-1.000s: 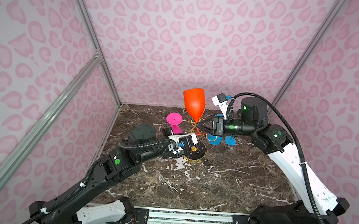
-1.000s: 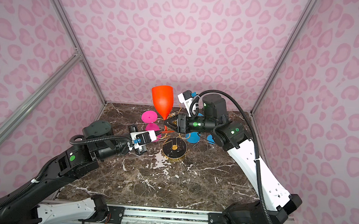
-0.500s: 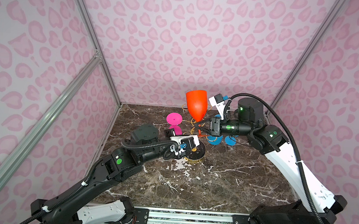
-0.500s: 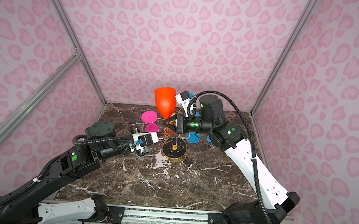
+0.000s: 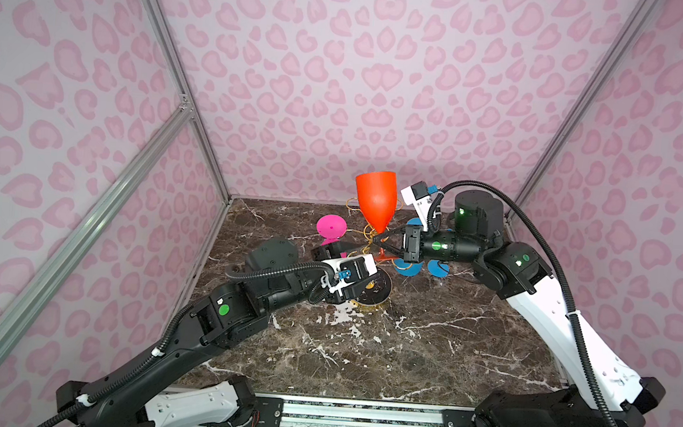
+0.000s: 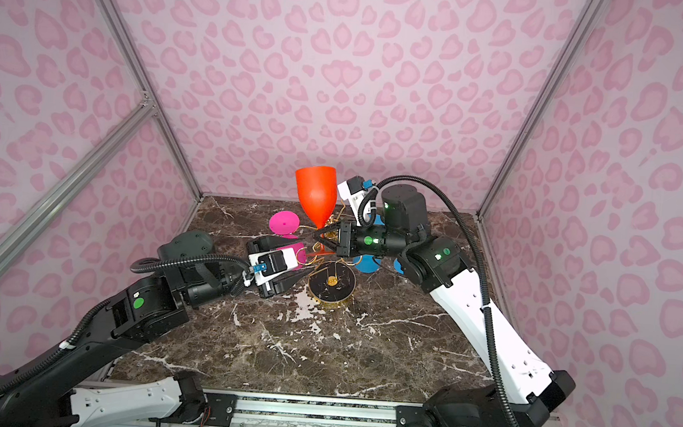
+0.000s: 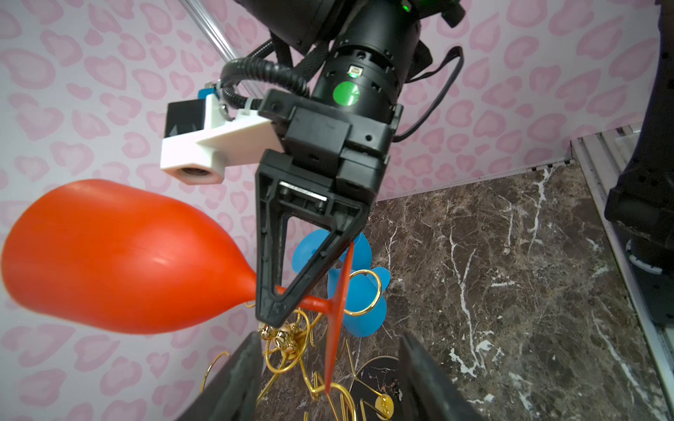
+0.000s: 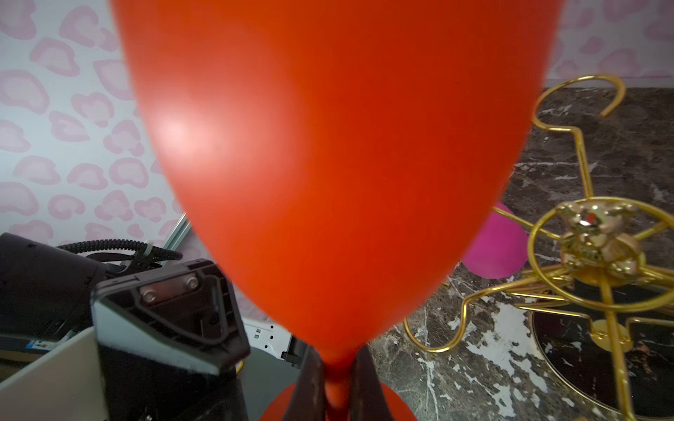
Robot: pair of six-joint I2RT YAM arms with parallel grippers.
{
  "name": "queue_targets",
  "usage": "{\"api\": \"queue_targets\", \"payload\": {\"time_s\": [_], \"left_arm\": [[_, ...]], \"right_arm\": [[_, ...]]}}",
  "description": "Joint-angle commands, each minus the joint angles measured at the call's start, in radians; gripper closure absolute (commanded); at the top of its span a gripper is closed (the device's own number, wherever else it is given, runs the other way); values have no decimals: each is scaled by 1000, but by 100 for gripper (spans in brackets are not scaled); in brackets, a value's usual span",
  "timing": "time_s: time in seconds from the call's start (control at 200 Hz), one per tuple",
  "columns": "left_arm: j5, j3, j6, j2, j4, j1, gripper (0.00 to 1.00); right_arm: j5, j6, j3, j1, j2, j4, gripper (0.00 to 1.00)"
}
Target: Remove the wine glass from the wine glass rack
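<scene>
We judge the job well along but not finished. The orange wine glass (image 5: pixel 375 200) stands upright, bowl up, above the wine glass rack (image 6: pixel 338 287), which sits at about the middle of the tabletop (image 5: pixel 404 353). The right gripper (image 5: pixel 379 239) reaches in from the side with its jaws pressed together on the thin stem, just under the bowl, and it alone carries the glass. The left gripper (image 7: pixel 328 335) waits at about the same height as the right one with its jaws spread and nothing in them; in the left wrist view the glass's round foot hangs just ahead of that gap. The stem looks free of the gold arms, though the foot's lower edge lies so close to one wire loop in that view that we cannot say whether it touches. A pink glass (image 5: pixel 331 226) and the blue glasses (image 5: pixel 408 265) remain at the rack. What is left, as we read it, is to carry the orange glass clear of the wires and set it on the tabletop.
</scene>
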Motion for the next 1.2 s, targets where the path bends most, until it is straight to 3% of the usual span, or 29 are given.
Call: {"api": "queue_targets", "payload": {"time_s": [0.0, 0.125, 0.34, 0.475, 0.635, 0.88, 1.195], "left_arm": [[-95, -7, -271, -35, 101, 1, 34], [-239, 46, -602, -53, 84, 1, 30], [-319, 120, -1062, -70, 16, 11, 29], [-271, 137, -1274, -69, -29, 36, 30], [-104, 135, -1520, -46, -7, 97, 38], [125, 130, -1676, 25, 49, 145, 45], [281, 139, -1678, 93, 16, 147, 56]], "right_arm": [[132, -161, -4, -3, -15, -56, 100], [239, -316, -51, -5, -49, -65, 100], [365, -555, -155, -7, -133, 11, 100], [372, -700, -251, -3, -209, 57, 100], [322, -846, -320, 8, -291, 90, 100], [286, -1003, -346, 62, -330, 8, 100], [285, -1069, -359, 71, -367, -25, 100]]}}
